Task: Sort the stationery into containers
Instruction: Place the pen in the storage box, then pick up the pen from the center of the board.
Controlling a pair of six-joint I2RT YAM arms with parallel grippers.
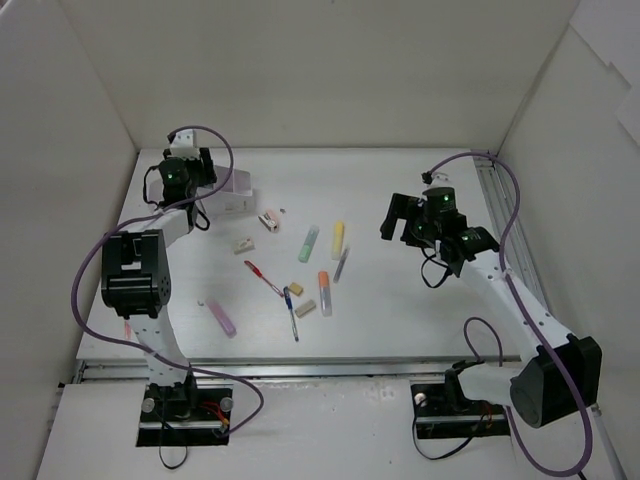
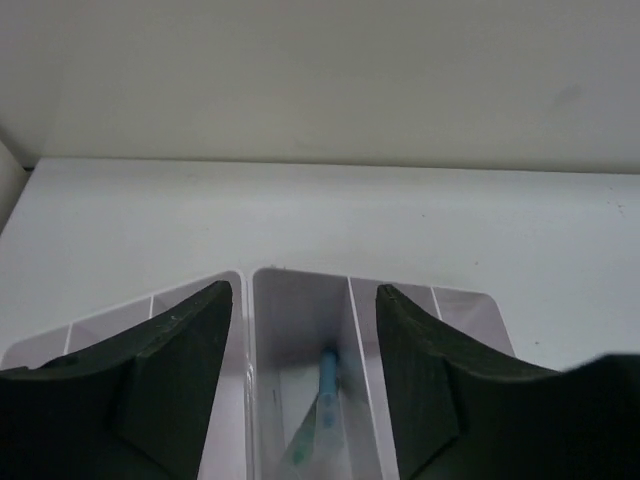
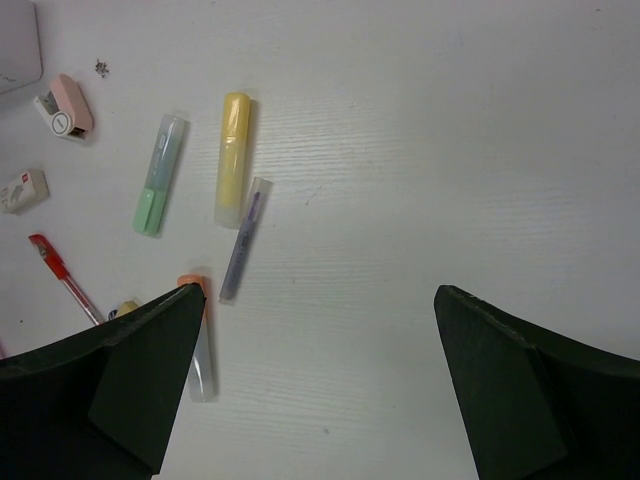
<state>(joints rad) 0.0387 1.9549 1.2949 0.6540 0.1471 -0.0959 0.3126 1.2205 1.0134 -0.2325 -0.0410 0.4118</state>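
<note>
The pale-lilac organizer box (image 1: 239, 196) stands at the back left. My left gripper (image 1: 204, 168) hovers over it, open and empty. In the left wrist view the gripper (image 2: 305, 292) straddles a middle compartment of the box (image 2: 300, 310) where a blue pen (image 2: 328, 372) lies. My right gripper (image 1: 402, 218) is open and empty above bare table, right of the stationery. The right wrist view shows the gripper (image 3: 320, 292), a yellow marker (image 3: 233, 158), green marker (image 3: 158, 176), grey-purple pen (image 3: 243, 240), orange marker (image 3: 199, 345), red pen (image 3: 58, 272), pink-white sharpener (image 3: 67, 106) and an eraser (image 3: 22, 190).
In the top view, a pink marker (image 1: 222, 318), a blue pen (image 1: 291, 313) and tan erasers (image 1: 305, 308) lie toward the front of the table. White walls enclose the table on the left, back and right. A rail runs along the front edge (image 1: 330, 368).
</note>
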